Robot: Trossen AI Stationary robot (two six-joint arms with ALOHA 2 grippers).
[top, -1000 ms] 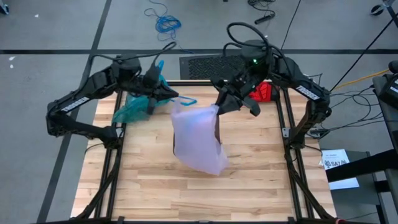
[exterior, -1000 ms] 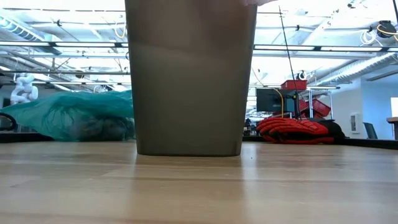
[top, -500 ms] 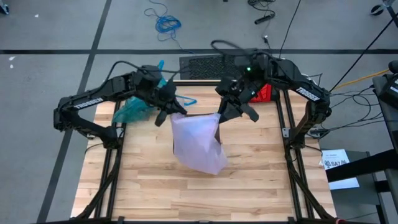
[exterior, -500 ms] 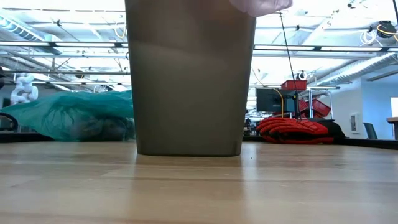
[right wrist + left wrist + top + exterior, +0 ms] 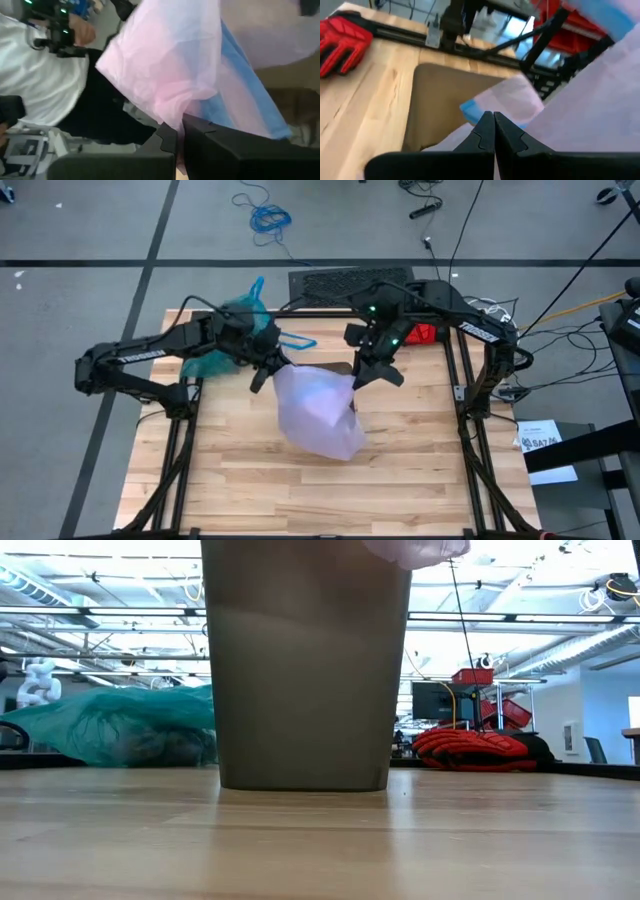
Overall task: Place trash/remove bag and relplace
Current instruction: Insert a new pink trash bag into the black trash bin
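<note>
Teal, filled and knotted, the old bag (image 5: 222, 350) lies at the table's far left corner. My left gripper (image 5: 268, 366) pinches the pink liner (image 5: 318, 410) at its left rim; my right gripper (image 5: 364, 372) pinches the right rim, spreading it over the bin (image 5: 305, 660). I judge the film flimsy and slippery, best held at the hem.

**Around the Table — Bystanders**

A red glove (image 5: 342, 42) lies on the wooden table (image 5: 400, 460). A pale pink-lilac bag (image 5: 318, 412) drapes over the brown bin (image 5: 305, 670) — blue cable (image 5: 262, 212) coils on the floor.
</note>
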